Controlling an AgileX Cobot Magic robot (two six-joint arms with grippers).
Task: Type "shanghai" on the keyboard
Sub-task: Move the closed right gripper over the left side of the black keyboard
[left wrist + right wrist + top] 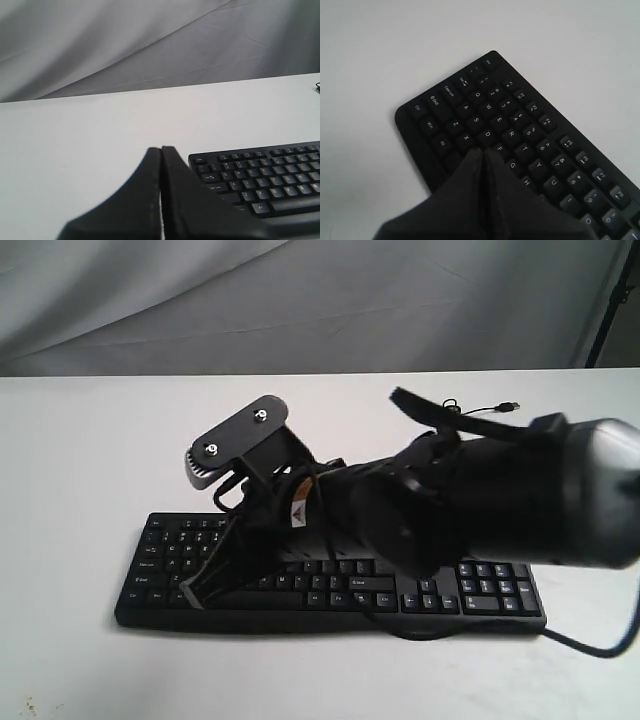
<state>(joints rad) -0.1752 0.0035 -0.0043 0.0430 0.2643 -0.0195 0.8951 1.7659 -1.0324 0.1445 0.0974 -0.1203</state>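
The keyboard [480, 590] lies flat on the white table [80, 490] in the lower middle of the exterior frame, its long side running left to right and its number pad at the right end. Its thin cable [480, 410] trails off behind it toward the upper right. The right arm comes in from the right edge of that frame and crosses the middle. It covers much of the key field, with its wrist camera [240, 440] above the left half of the board. The right gripper [192, 598] points down at the left part of the keyboard, near the front row. In the right wrist view its jaws are pressed together with no gap, and it holds nothing. The tip of the right gripper [484, 150] sits over the letter keys just beside D and F on the keyboard [520, 125]; whether it presses a key cannot be told. The left wrist view shows the left gripper [161, 149] with its jaws also fully closed and empty. It is over bare table, well short of the keyboard [270, 175] and not touching it. Grey cloth [300, 300] hangs behind the table.
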